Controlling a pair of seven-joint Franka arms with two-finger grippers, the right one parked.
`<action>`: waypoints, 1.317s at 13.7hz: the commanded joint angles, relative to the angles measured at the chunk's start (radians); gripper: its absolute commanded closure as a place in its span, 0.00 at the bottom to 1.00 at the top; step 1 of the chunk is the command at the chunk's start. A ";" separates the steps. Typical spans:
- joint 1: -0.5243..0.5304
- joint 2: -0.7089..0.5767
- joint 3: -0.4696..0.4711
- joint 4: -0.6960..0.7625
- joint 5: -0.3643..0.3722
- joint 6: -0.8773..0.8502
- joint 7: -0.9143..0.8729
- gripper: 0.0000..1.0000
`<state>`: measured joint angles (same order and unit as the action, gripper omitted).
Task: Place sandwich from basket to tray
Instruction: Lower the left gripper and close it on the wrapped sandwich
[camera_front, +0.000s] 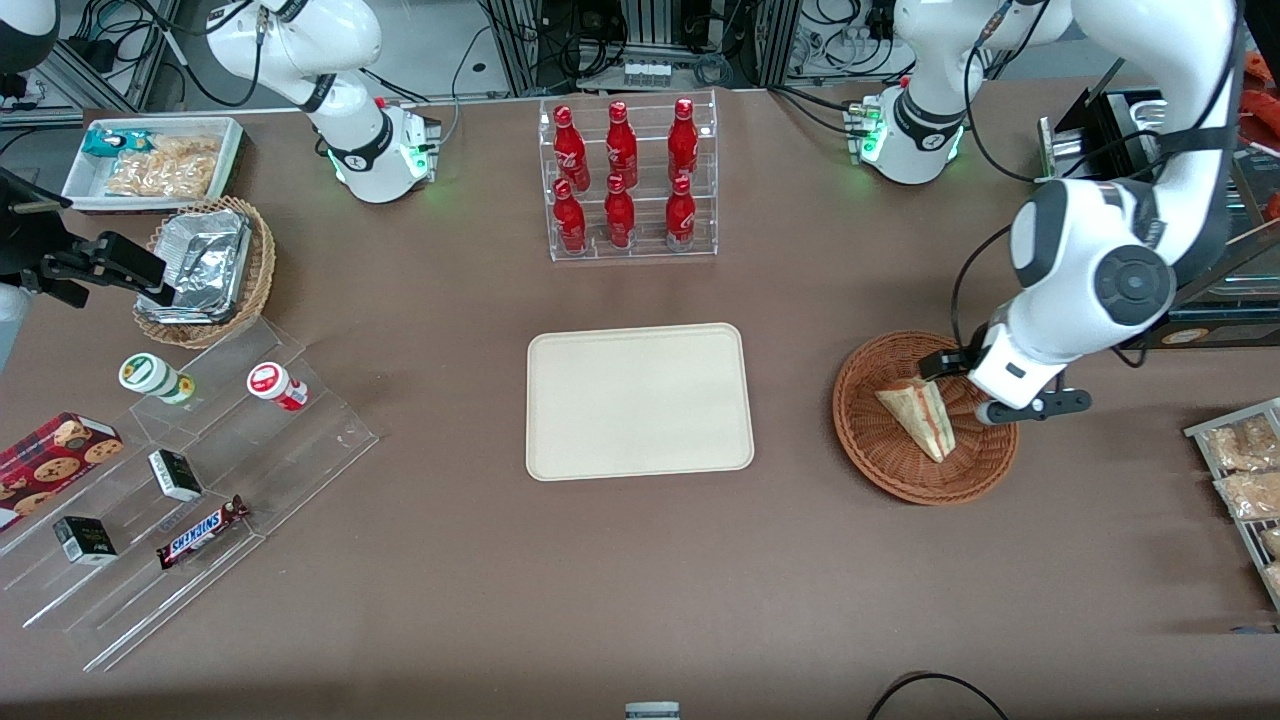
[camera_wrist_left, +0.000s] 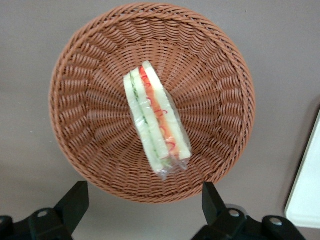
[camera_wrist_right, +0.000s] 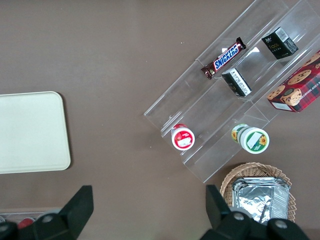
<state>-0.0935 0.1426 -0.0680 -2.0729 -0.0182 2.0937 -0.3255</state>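
Here we see the left arm's gripper (camera_front: 968, 385) hanging over the reddish-brown wicker basket (camera_front: 880, 455) at the working arm's end of the table, its two fingers (camera_wrist_left: 75, 200) spread wide and holding nothing. The sandwich (camera_front: 920, 412) lies inside the basket, near its middle, a pale triangular wedge sealed in clear film, with red and green filling showing along its cut face. In the wrist view the sandwich (camera_wrist_left: 157, 119) rests on its side on the woven floor of the basket (camera_wrist_left: 80, 60), and the open fingers stand apart from it, over the basket's rim.

We judge the wedge to be light and soft: the bread will give under pressure, and too firm a pinch could crush it or squeeze the filling out. The plastic wrap looks smooth, so we expect some risk of slipping. The best hold, in our view, is across the two flat bread faces near the thick middle of the wedge, not at the thin point or the loose film end, with the fingers turned to line up with its long edge.

The cream tray (camera_front: 640, 400) sits bare at the table's centre, well apart from the basket, toward the parked arm. The grasp is not yet made.
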 joint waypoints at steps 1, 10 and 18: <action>-0.014 -0.002 0.002 -0.026 0.018 0.048 -0.125 0.00; -0.049 0.051 0.002 -0.135 0.017 0.324 -0.501 0.00; -0.046 0.121 0.008 -0.131 0.018 0.384 -0.487 0.00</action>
<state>-0.1363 0.2488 -0.0648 -2.2056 -0.0166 2.4575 -0.7970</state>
